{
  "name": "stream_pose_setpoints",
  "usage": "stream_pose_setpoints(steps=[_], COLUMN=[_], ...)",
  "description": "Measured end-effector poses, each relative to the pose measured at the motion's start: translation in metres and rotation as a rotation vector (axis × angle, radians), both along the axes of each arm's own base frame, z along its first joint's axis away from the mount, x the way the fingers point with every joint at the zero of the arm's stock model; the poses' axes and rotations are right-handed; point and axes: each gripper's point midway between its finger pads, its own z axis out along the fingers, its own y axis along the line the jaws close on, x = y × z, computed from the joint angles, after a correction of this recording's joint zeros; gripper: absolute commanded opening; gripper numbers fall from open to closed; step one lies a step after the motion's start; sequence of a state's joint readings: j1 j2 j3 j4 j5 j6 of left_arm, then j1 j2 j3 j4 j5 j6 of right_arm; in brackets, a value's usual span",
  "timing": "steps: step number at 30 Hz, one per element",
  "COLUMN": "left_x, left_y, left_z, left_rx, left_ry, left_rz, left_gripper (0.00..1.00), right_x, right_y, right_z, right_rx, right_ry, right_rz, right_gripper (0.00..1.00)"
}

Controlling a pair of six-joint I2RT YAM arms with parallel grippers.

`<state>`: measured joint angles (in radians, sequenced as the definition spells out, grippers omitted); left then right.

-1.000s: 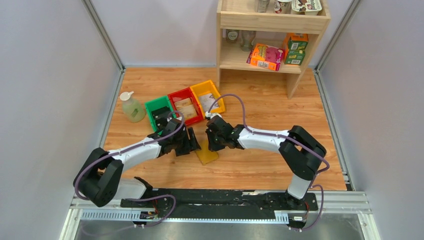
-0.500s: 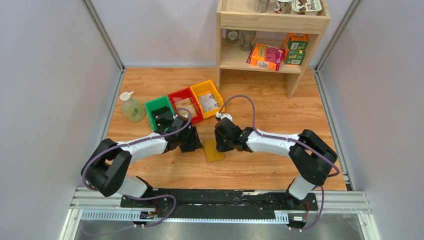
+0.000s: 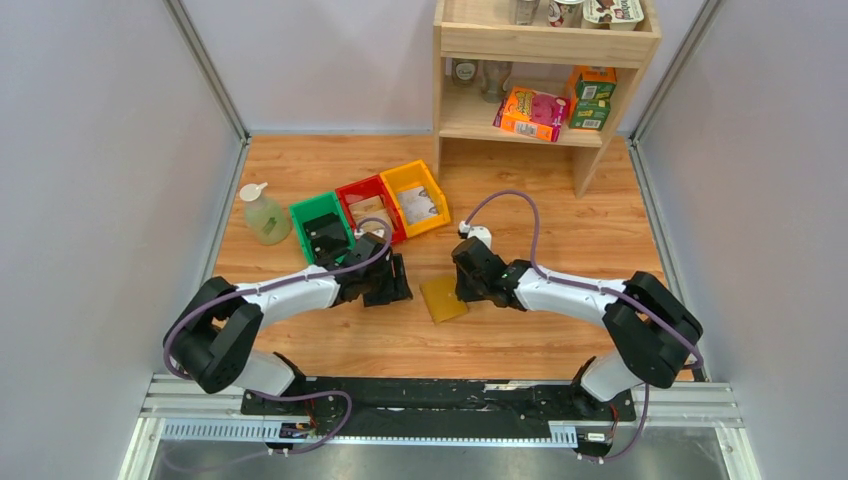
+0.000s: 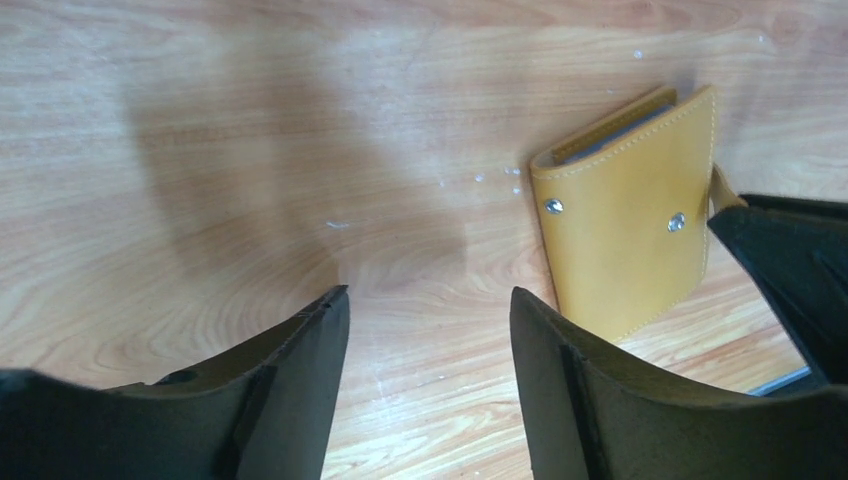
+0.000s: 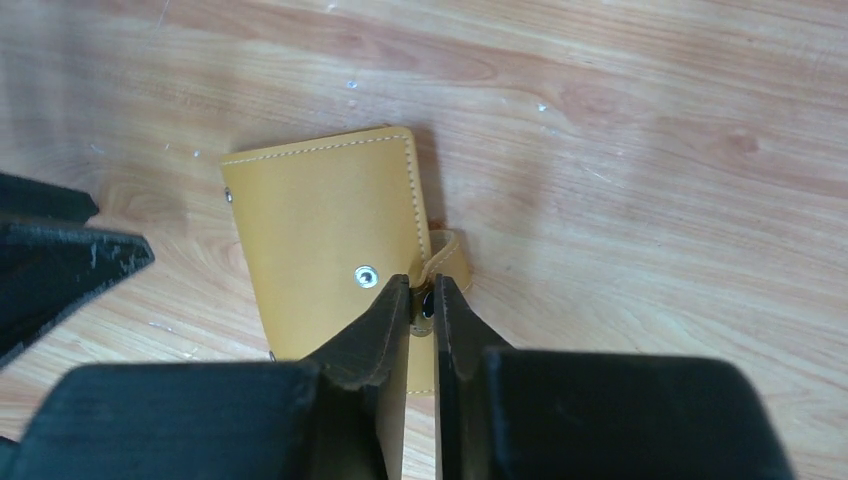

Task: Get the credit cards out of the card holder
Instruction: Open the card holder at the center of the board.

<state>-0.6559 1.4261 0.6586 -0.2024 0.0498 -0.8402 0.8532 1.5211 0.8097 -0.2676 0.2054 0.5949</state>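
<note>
Remote session, wooden counter [image 3: 540, 215]: the right gripper [image 5: 422, 300] is pinching the closure strap [image 5: 447, 258] of the card holder [image 5: 335, 240], its fingers drawn almost together on the small tab. The mustard wallet is lying folded shut and flat around the middle of the counter, somewhat nearer the near edge than the far one. The left gripper [image 4: 428, 300] is hovering just beside it, toward the left edge, fingers spread wide and holding nothing. No credit cards are showing; I am seeing only a pale sliver at the wallet's open side in the left wrist view. I am judging the strap to be the main risk: with nothing pinning the wallet down, a pull may be dragging or lifting the whole thing rather than opening the cover, and the thin tab may be slipping out of so narrow a pinch. I am also worrying that the two grippers, working this close, are crowding each other, and that a flipped wallet is landing pockets-down.
</note>
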Motion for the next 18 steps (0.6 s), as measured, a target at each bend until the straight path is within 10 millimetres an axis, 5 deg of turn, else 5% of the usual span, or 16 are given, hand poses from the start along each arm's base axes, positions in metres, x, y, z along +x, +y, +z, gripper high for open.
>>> stream_pose_setpoints(steps=[3,8,18], left_x=[-0.009,-0.017,0.001], left_y=[-0.006,-0.017,-0.047], left_z=[0.002,0.008,0.003], left_rx=[0.019,0.036,0.058], left_ry=[0.004,0.007,0.016], left_rz=[-0.031,-0.071,-0.097], left_gripper=[0.81,0.83,0.84], right_x=[0.003,0.006,0.008], right_y=[-0.004,-0.005,-0.006], right_z=[-0.002,-0.005,-0.006], right_rx=[0.064,0.217,0.444], right_ry=[0.024,0.077,0.175], right_rz=[-0.031,-0.073,-0.108], right_gripper=[0.08,0.06,0.09])
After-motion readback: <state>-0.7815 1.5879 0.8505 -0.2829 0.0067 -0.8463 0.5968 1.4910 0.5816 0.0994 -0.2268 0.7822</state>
